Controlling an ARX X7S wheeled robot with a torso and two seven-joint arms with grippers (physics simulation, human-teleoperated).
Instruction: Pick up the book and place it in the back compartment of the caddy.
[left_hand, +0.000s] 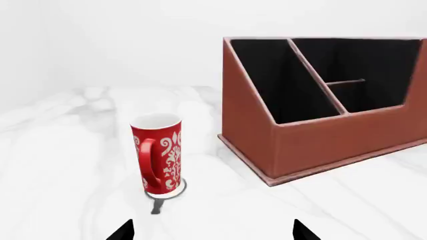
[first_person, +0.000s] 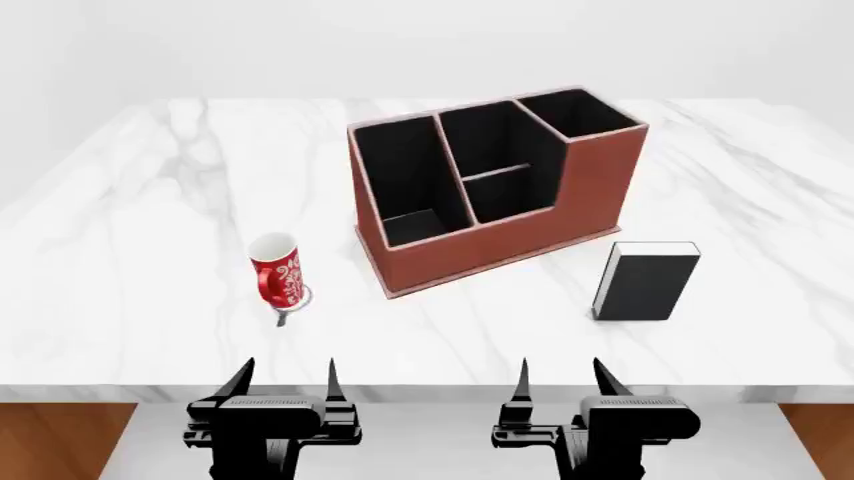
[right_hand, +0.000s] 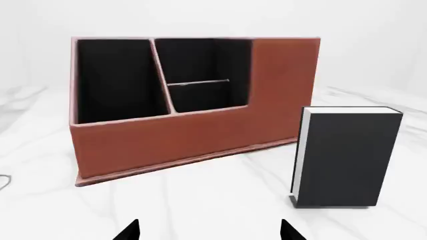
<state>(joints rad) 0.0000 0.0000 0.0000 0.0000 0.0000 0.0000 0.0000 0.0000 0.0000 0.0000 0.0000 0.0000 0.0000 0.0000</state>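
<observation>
**Both grippers idle, book standing by the caddy**

White marble table (first_person: 120, 260) with a plain pale wall behind, pretty bare setup. Caddy (first_person: 497, 245) sits angled mid-table, all its black cells empty, including the little back compartment (first_person: 487, 150) behind the low divider. Book (first_person: 647, 283) stands upright just off the caddy's tall end, on the robot's side, not touching it, black cover facing the robot. Mug (first_person: 276, 270) is off the caddy's other end, a bit apart. Left gripper (first_person: 283, 378) and right gripper (first_person: 562, 376) hang at the table's near edge, well short of the caddy, fingers spread wide, holding nothing.
</observation>
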